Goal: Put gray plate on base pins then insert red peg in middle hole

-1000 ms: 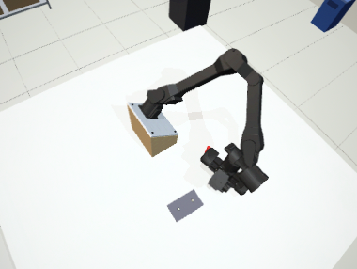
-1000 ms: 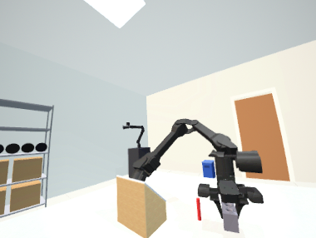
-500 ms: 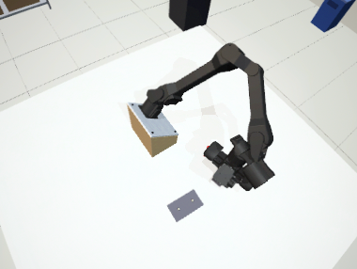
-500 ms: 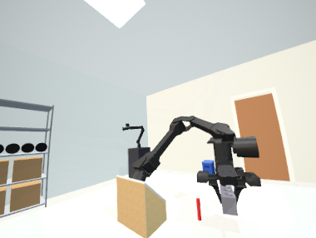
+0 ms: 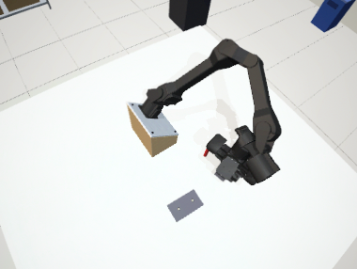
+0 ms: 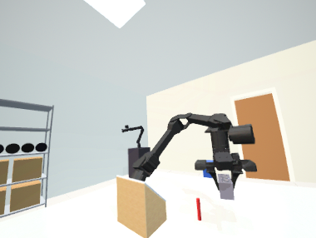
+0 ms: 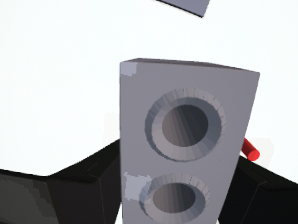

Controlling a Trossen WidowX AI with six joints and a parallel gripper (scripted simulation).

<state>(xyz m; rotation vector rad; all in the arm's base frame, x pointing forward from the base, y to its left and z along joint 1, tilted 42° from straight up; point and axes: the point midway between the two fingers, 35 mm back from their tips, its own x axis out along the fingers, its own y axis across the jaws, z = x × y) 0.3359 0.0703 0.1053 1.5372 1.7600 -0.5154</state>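
Observation:
My gripper is shut on the gray plate, one finger on each side, and holds it raised above the table. Two round holes of the plate show in the wrist view; the rest of it is cut off at the bottom. The flat gray base lies on the table, apart from the plate, with two small pins showing in the top view. The red peg stands upright beside the gripper, partly hidden in the wrist view.
The arm is mounted on a wooden block with a light top plate. The white table extends around them. A shelf, a blue bin and a black pedestal stand beyond it.

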